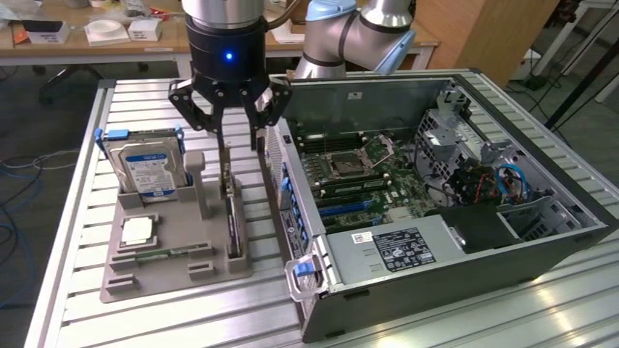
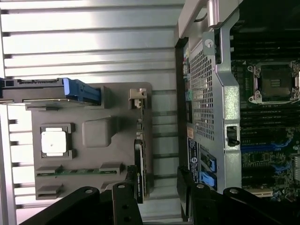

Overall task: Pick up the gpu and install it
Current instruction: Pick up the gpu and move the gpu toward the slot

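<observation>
The gpu is a thin dark card standing on edge in a slot of the grey holder tray, its silvery bracket at the far end. In the wrist view the gpu runs along the tray's edge nearest the computer case. My gripper hangs open just above the card's bracket end, with a finger on each side of the card's line and nothing held. Seen from the wrist, the gripper has its dark fingers spread, the card lying close to one of them.
An open computer case lies at the exterior view's right of the tray, motherboard with blue slots exposed. On the tray stand a hard drive with blue rails, a processor and a green memory stick. All of it rests on a slatted metal table.
</observation>
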`<control>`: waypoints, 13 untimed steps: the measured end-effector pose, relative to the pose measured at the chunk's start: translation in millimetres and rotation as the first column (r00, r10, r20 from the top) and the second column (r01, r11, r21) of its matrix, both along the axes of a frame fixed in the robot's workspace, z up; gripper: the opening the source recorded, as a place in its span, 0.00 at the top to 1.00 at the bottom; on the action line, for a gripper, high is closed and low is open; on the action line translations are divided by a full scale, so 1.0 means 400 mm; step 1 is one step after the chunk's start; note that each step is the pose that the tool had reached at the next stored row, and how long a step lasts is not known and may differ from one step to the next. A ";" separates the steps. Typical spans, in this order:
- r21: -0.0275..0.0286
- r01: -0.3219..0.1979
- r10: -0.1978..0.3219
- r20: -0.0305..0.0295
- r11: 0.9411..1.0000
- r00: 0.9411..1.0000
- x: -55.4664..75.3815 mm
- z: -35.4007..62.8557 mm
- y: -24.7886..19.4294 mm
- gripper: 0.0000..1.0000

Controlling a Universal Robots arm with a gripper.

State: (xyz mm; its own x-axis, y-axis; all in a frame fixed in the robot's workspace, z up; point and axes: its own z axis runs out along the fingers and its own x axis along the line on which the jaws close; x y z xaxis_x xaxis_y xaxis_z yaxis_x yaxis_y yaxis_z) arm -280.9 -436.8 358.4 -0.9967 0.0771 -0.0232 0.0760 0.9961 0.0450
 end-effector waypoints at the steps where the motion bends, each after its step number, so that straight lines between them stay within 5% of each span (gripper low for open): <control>1: 0.000 0.000 0.000 0.000 1.000 1.000 0.000 -0.001 -0.001 0.53; 13: 0.000 0.000 0.000 0.000 1.000 1.000 -0.004 -0.018 -0.022 0.53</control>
State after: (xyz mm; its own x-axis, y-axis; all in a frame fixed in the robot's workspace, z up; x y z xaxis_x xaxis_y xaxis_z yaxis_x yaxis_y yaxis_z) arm -282.6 -445.7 351.3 -0.9967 0.0771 -0.0233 0.0760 0.9961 0.0451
